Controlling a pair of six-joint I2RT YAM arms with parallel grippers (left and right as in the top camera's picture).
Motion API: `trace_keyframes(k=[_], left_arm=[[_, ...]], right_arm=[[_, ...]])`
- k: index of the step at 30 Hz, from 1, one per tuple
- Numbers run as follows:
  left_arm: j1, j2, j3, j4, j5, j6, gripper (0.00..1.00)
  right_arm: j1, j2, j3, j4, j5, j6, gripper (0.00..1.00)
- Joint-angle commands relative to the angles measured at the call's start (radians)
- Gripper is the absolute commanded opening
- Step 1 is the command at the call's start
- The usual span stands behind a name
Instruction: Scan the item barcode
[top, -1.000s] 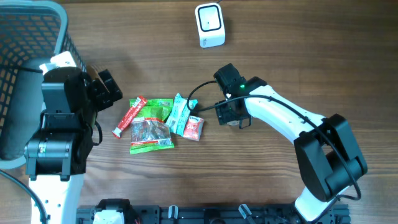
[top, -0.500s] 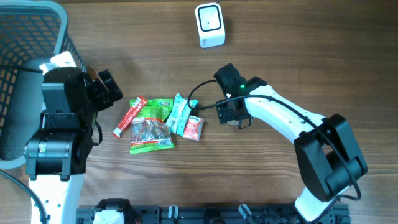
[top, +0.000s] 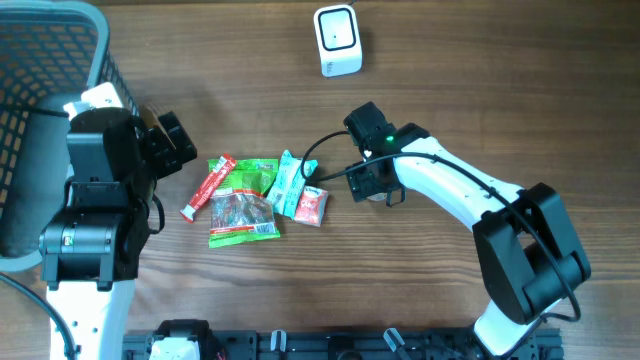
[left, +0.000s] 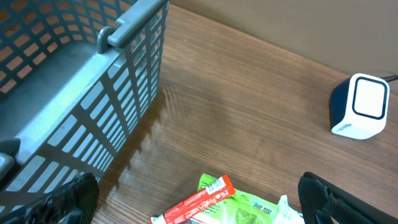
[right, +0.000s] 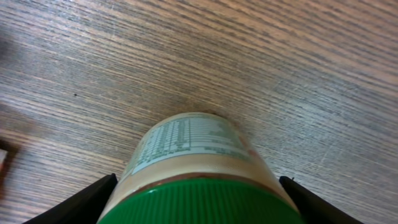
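Observation:
A jar (right: 193, 143) with a green lid and a pale label stands upright on the wooden table, filling the right wrist view. My right gripper (right: 198, 183) straddles it from above, one finger at each side of the lid; whether the pads press on it does not show. In the overhead view that gripper (top: 372, 183) covers nearly all of the jar. The white barcode scanner (top: 337, 40) sits at the far edge of the table. My left gripper (left: 199, 205) hangs open beside the basket, with nothing between its fingers, above a red stick packet (left: 199, 202).
A pile of snack packets lies mid-table: a red stick packet (top: 207, 187), a green bag (top: 243, 205), a teal packet (top: 288, 185) and a small red packet (top: 312, 205). A grey mesh basket (top: 40, 60) fills the far left corner.

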Motion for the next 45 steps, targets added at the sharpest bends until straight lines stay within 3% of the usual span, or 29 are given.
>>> trace_keyframes(k=[1, 25, 38, 45], left_arm=[[0.006, 0.001, 0.014, 0.002, -0.009, 0.005, 1.00], [0.006, 0.001, 0.014, 0.002, -0.009, 0.005, 1.00], [0.006, 0.001, 0.014, 0.002, -0.009, 0.005, 1.00], [0.006, 0.001, 0.014, 0.002, -0.009, 0.005, 1.00]], right_arm=[[0.000, 0.008, -0.008, -0.002, -0.031, 0.053, 0.82], [0.000, 0.051, -0.008, 0.014, -0.038, 0.068, 0.79], [0.000, 0.044, -0.003, 0.016, -0.039, 0.069, 0.70], [0.000, -0.071, 0.077, -0.082, -0.038, 0.068, 0.62]])
